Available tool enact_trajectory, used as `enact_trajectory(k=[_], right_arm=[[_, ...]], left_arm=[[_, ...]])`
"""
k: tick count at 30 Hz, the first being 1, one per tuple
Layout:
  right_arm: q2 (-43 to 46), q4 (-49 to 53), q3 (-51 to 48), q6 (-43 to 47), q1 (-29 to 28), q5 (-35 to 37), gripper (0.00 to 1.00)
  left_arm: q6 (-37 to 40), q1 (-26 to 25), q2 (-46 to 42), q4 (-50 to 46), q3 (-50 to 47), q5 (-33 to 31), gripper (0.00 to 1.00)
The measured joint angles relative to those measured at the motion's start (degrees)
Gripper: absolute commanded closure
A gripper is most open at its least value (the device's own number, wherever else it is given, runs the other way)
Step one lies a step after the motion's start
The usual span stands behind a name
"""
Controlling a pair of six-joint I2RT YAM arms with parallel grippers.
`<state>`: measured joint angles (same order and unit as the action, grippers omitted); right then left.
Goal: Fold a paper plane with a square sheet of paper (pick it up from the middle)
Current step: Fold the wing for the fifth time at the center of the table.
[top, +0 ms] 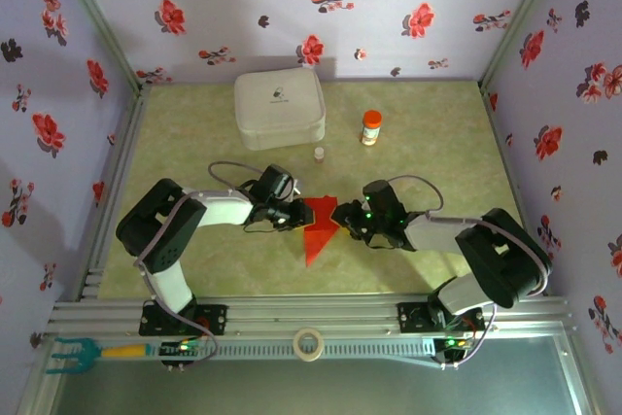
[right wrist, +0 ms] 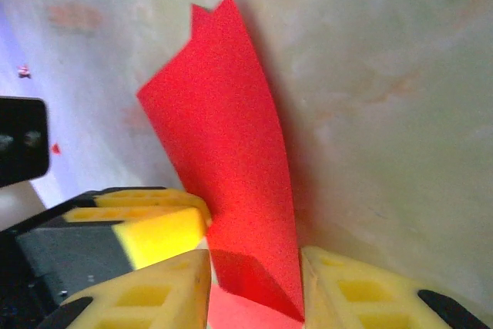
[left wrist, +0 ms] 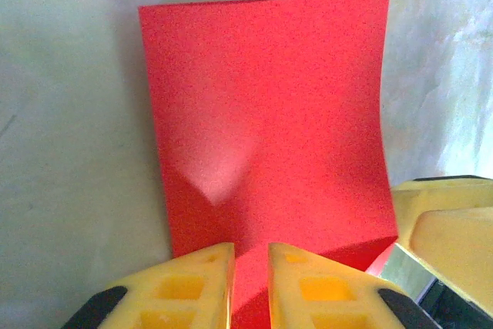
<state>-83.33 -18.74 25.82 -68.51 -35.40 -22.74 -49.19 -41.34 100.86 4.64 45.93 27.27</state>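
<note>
Sitting at the upper middle of the top view, a white case is resting on the green table. Below it, near the middle of the frame, the left gripper is reaching in from the left. It is touching the left edge of the square sheet of paper. The red paper is partly folded and is pointing down toward the bottom of the frame. A tiny bottle is standing just above the paper. The right gripper is meeting the paper's right side. An orange-capped bottle is standing farther up and to the right.

At the bottom of the left wrist view, the left gripper is over the red paper with its yellow fingers parted. The sheet is filling the middle of the frame and bending a little.

At the bottom of the right wrist view, the right gripper is partly open around a folded flap of the paper. The flap is touching both fingers and standing up toward the top middle.
</note>
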Motion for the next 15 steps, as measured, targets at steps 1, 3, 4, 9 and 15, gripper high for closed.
enact_trajectory(k=[1,3,4,9,15], right_arm=[[0.0,-0.5,0.0,0.0,0.3,-0.3,0.65],[0.0,-1.2,0.0,0.2,0.8,-1.2,0.64],[0.0,-1.4,0.0,0.5,1.0,-1.7,0.64],[-1.6,-2.0,0.7,1.7,1.5,-4.0,0.64],[-3.4,-2.0,2.0,3.9,2.5,-6.2,0.64]], left_arm=[[0.0,0.0,0.0,0.0,0.0,0.0,0.8],[0.0,0.0,0.0,0.0,0.0,0.0,0.79],[0.0,0.0,0.0,0.0,0.0,0.0,0.8],[0.0,0.0,0.0,-0.1,0.0,0.0,0.8],[0.0,0.0,0.0,-0.1,0.0,0.0,0.8]])
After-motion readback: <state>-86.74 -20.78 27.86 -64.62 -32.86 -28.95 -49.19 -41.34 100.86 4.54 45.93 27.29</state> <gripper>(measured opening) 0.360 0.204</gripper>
